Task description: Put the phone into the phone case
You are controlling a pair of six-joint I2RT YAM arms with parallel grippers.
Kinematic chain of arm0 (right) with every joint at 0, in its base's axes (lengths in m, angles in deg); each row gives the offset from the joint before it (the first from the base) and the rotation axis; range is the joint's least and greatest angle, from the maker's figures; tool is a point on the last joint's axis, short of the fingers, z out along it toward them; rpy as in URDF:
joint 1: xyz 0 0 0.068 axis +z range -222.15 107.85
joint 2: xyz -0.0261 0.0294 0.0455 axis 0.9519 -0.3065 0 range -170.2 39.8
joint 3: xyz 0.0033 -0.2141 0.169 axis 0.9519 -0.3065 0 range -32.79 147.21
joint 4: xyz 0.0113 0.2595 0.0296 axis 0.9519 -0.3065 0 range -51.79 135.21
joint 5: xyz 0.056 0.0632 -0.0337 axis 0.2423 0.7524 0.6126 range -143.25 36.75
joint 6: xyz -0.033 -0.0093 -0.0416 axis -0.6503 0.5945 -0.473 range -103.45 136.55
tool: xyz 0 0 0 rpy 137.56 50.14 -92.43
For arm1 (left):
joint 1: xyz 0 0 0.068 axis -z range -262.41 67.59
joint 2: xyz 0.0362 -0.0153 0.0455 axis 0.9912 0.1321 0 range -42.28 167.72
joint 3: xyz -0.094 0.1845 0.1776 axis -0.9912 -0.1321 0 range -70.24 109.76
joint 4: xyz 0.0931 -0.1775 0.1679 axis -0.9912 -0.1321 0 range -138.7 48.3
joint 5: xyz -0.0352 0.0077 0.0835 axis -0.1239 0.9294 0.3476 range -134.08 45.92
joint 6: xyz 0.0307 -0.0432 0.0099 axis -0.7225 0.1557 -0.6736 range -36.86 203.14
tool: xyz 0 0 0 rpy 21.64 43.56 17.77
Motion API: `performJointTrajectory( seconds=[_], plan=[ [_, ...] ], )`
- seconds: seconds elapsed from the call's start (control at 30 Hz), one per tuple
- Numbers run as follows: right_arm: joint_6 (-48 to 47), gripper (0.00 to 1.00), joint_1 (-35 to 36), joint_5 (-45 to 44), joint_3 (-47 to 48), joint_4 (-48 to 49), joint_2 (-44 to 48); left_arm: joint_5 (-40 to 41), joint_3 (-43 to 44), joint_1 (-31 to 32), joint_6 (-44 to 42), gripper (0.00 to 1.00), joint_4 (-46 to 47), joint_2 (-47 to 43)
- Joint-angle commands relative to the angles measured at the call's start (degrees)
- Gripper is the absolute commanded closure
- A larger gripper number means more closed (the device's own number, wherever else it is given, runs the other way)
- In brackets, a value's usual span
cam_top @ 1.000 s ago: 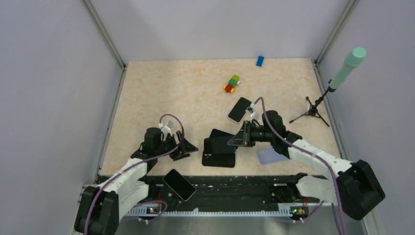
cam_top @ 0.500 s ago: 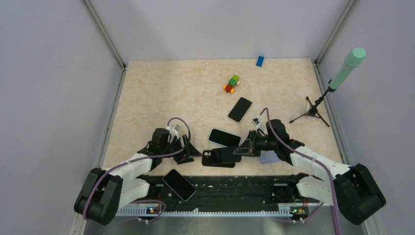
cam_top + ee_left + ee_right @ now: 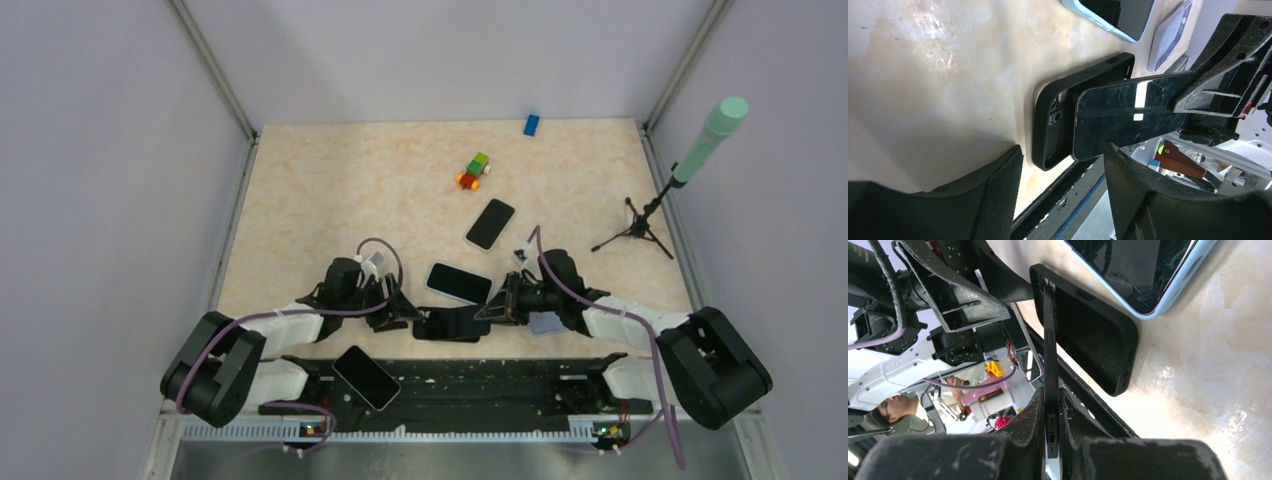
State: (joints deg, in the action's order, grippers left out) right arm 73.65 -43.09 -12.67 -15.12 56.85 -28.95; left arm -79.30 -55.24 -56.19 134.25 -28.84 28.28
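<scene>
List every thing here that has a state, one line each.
Black phone, gripped at one end, tilted over the case, not seated.
Black phone case, lying flat, open side up, not filled.
Right claw, shut on the black phone.
Left claw, open, holding nothing.
Light-blue-cased phone, lying flat, screen up.
Far phone, lying flat, screen up.

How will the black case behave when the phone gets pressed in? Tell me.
Black case likely slides: it lies loose on the glossy table, with the open left end effector not holding it. Its thin rim probably flexes. Lying by the table's near edge, it might tip off.
</scene>
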Motion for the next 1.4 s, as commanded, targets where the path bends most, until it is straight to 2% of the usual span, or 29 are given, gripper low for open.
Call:
performJointTrajectory(
  seconds=[0.0, 0.27, 0.67, 0.87, 1.37],
  plan=[
    [0.3, 1.00, -0.3, -0.2, 0.0, 4.0, -2.2, 2.4, 2.4, 0.8, -1.3, 0.38, 0.9, 1.9],
    [-3.0, 1.00, -0.3, -2.5, 1.8, 1.6, -4.2, 3.7, 4.7, 1.4, -3.2, 0.40, -1.0, 4.8],
    [-5.4, 1.00, -0.3, -3.9, 1.1, 5.2, -9.7, 2.9, 6.8, 2.8, -2.6, 0.45, 0.5, 10.8],
    [-8.4, 1.00, -0.3, -5.4, 1.6, 3.4, -11.5, 3.1, 7.4, 3.6, -2.3, 0.46, 0.9, 12.3],
    [-9.7, 1.00, 0.7, -6.7, 0.5, 7.6, -17.6, 3.8, 8.3, 5.2, -1.5, 0.48, 1.1, 13.9]
  ],
)
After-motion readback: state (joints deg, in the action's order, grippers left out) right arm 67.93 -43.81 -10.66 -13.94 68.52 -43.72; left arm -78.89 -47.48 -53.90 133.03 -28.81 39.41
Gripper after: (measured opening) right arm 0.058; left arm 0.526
